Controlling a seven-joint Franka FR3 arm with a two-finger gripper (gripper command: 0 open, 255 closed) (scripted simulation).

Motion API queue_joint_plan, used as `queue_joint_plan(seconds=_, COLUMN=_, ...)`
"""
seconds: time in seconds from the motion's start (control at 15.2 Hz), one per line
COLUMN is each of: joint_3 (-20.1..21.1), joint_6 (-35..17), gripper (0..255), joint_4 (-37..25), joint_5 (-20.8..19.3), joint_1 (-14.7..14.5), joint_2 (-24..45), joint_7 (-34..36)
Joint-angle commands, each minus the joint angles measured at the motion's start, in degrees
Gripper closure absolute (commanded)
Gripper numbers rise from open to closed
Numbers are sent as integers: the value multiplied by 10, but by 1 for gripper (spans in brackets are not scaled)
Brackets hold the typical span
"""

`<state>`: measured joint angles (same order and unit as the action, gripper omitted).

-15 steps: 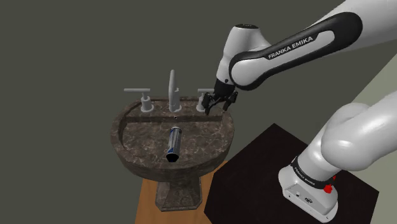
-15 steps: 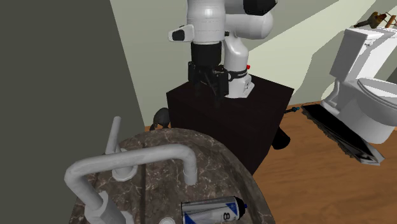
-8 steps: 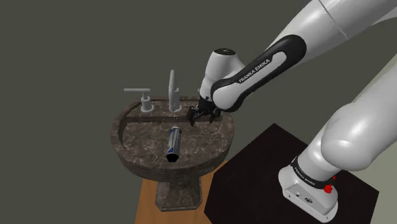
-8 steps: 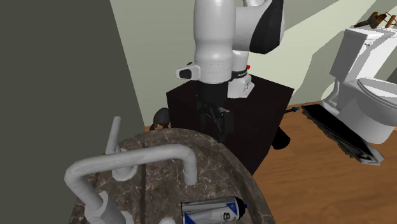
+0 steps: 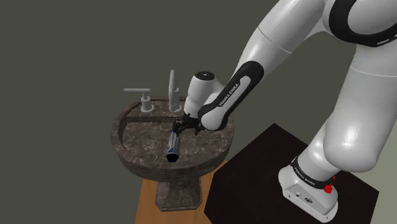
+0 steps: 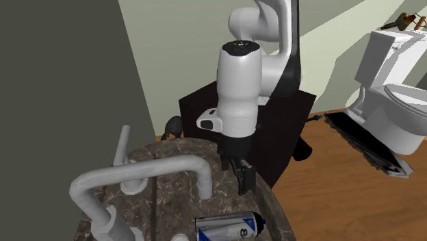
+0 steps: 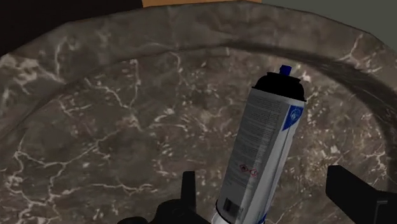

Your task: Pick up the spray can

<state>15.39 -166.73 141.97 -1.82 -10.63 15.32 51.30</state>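
A silver spray can [image 5: 173,143] with blue print and a black cap lies on its side in the bowl of a dark marbled pedestal sink [image 5: 121,137]. My gripper [image 5: 180,127] hangs low over the can's end nearest the faucet, fingers open. In the wrist view the can [image 7: 261,153] runs away from the gripper [image 7: 266,184], and its base lies between the two spread fingers [image 7: 188,188] without being clasped. From the second exterior view the gripper [image 6: 241,174] points down into the sink [image 6: 274,205], just behind the can [image 6: 229,226].
A grey faucet [image 5: 172,89] and a tap handle [image 5: 145,98] rise at the sink's back rim, close to my wrist. The black stand [image 5: 254,165] sits beside the sink. A white toilet [image 6: 390,75] and a flat dark object [image 6: 363,144] are on the wooden floor.
The arm has swung from the sink's back right rim leftward and down into the bowl, ending over the can. The can has not moved.
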Motion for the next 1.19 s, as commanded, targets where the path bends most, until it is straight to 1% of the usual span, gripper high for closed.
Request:
queue_joint_plan(seconds=0.0, joint_3=-28, joint_6=-20, gripper=0, joint_4=-38, joint_5=-28, joint_1=-31, joint_2=53, joint_7=43)
queue_joint_plan(seconds=0.13, joint_3=-51, joint_6=-36, gripper=0, joint_4=-74, joint_5=-40, joint_1=-61, joint_2=99, joint_7=72)
queue_joint_plan(seconds=0.33, joint_3=-79, joint_6=-53, gripper=0, joint_4=-132, joint_5=-43, joint_1=-98, joint_2=168, joint_7=104)
queue_joint_plan(seconds=0.86, joint_3=-97, joint_6=-92, gripper=0, joint_4=-165, joint_5=-47, joint_1=-115, joint_2=238, joint_7=110)
queue_joint_plan(seconds=0.99, joint_3=-97, joint_6=-92, gripper=0, joint_4=-165, joint_5=-47, joint_1=-115, joint_2=238, joint_7=110)
queue_joint_plan(seconds=1.06, joint_3=-97, joint_6=-92, gripper=255, joint_4=-165, joint_5=-47, joint_1=-116, joint_2=238, joint_7=110)
queue_joint_plan(seconds=1.12, joint_3=-97, joint_6=-92, gripper=255, joint_4=-166, joint_5=-47, joint_1=-116, joint_2=238, joint_7=110)
